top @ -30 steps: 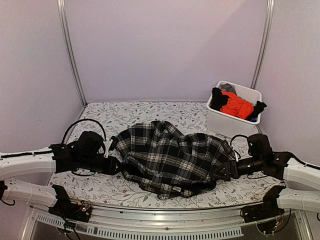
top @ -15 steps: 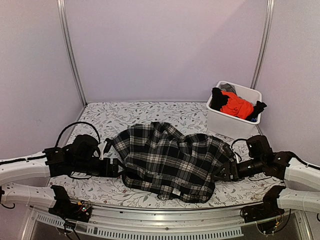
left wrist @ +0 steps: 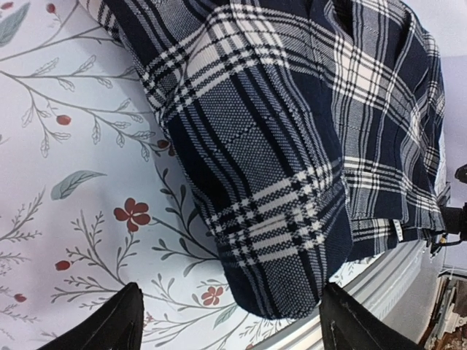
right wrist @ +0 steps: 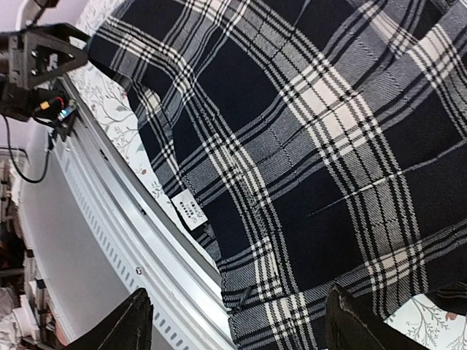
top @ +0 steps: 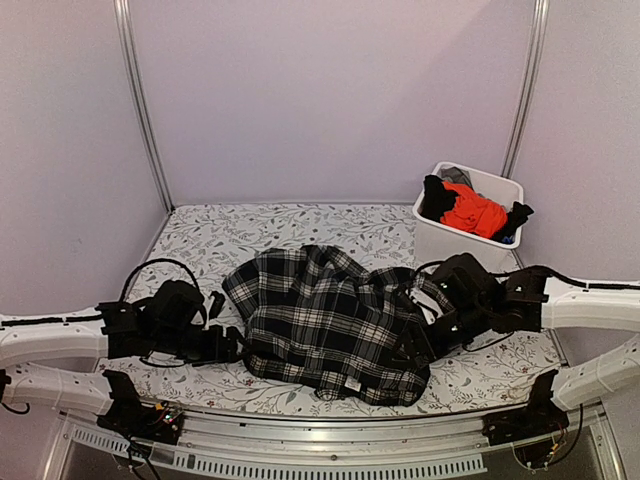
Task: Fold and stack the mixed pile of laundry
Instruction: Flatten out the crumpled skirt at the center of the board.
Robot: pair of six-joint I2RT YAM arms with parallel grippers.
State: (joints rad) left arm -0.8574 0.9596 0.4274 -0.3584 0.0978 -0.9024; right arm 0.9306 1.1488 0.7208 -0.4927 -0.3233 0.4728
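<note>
Two pairs of jaws stand spread wide and grip nothing. The black-and-white plaid garment [top: 335, 320] lies rumpled on the table [top: 230, 235] between them, its long axis running from one pair across to the other. Just ahead of the left jaws sits the garment's folded left edge, a little beyond the fingertips [left wrist: 113, 328], which have bare floral cloth under them. The left wrist view shows that hem right of centre in the gap. The right jaws hover over the garment's right part, with plaid filling everything ahead of them and a small white label [right wrist: 191, 211] off to their left. The right arm therefore looks nearer to a hold, while the left would need a short reach forward. Well beyond the right jaws, the white bin [top: 440, 245] holds the orange-red garment [top: 475, 212] and dark ones [top: 437, 195], not yet folded.
</note>
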